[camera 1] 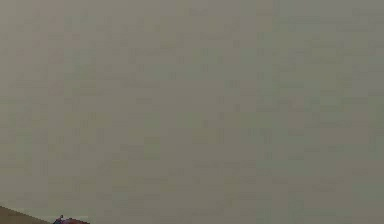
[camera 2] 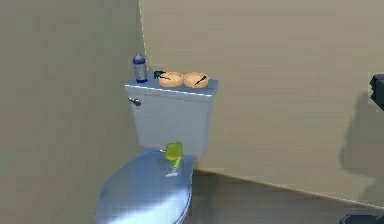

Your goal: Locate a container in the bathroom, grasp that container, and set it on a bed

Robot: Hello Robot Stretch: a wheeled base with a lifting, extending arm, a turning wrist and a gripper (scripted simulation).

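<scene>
Reader: Walls first. What does the forward view hold?

Describer: Plain grey-beige wall (camera 1: 200,100) across nearly the whole picture. At seven o'clock, against the bottom edge, sits a dark wedge (camera 1: 14,216) with a small reddish-dark shape (camera 1: 70,220) just beside it. Neither can be identified.

Reader: And the arm side view, left to right?

Describer: Pale toilet (camera 2: 172,122) set against the wall by a room corner. Its lid (camera 2: 145,190) is down at seven o'clock, and its tank rises toward twelve o'clock. A pale bottle (camera 2: 140,67) with a blue cap, the container-like thing here, stands upright on the left end of the tank top, at eleven o'clock in the picture. At three o'clock from the bottle, on the same tank top, lie a left orange-tan disc (camera 2: 171,78) and a right orange-tan disc (camera 2: 197,80), side by side, each with a dark mark on it. At six o'clock from the discs, a small yellow-green thing (camera 2: 174,153) rests where the lid meets the tank. Bare floor (camera 2: 270,200) spreads at five o'clock. At three o'clock a dark object (camera 2: 377,90) is cut by the right edge and cannot be identified.

Reader: How do the fingers stand?

Describer: I cannot tell whether they are spread, pressed together or pinching anything.
</scene>
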